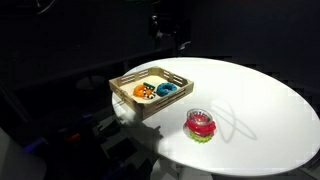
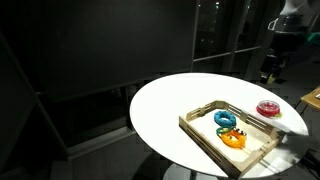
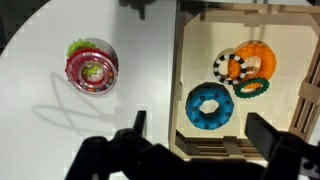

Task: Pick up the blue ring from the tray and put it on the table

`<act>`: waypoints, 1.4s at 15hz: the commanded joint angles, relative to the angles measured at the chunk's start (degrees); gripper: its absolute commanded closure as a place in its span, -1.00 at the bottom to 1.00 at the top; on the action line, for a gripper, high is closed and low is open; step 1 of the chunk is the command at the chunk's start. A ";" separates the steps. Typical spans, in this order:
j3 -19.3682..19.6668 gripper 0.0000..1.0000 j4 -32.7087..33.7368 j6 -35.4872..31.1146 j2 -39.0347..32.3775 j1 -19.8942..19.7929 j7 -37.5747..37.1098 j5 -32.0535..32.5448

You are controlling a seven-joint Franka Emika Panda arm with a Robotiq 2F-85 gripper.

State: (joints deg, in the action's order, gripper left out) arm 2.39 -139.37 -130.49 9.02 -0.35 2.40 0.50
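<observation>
surface point(image 1: 260, 100): round, white. tray point(image 3: 178, 90): light wood, right half of wrist view. end effector point(image 3: 200, 140): spread wide, empty, hung above tray. blue ring point(image 3: 194, 107): flat in tray, near its left wall, just beside orange ring point(image 3: 262, 56). step judged: approach, no grasp yet; next calls for descent, straddling ring's band, closing. finger spread legible in wrist view only; height over tray only in exterior views.

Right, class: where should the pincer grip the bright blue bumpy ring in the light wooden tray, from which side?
Across the band of the blue ring, hole to outer edge, straight down from above: it lies flat in the tray, whose low walls likely block sideways approaches.
</observation>
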 commanded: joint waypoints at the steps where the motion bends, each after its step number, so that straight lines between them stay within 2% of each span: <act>1: -0.87 -1.00 0.80 -2.69 -2.03 0.67 0.47 -1.99; 13: -4.46 -1.00 2.47 -10.65 -11.41 2.94 -1.88 -0.89; 21: -4.59 -1.00 5.93 -13.50 -19.21 3.84 -4.05 0.63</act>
State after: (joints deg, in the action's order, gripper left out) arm -2.11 -136.03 -143.74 -7.26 3.17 0.73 -0.37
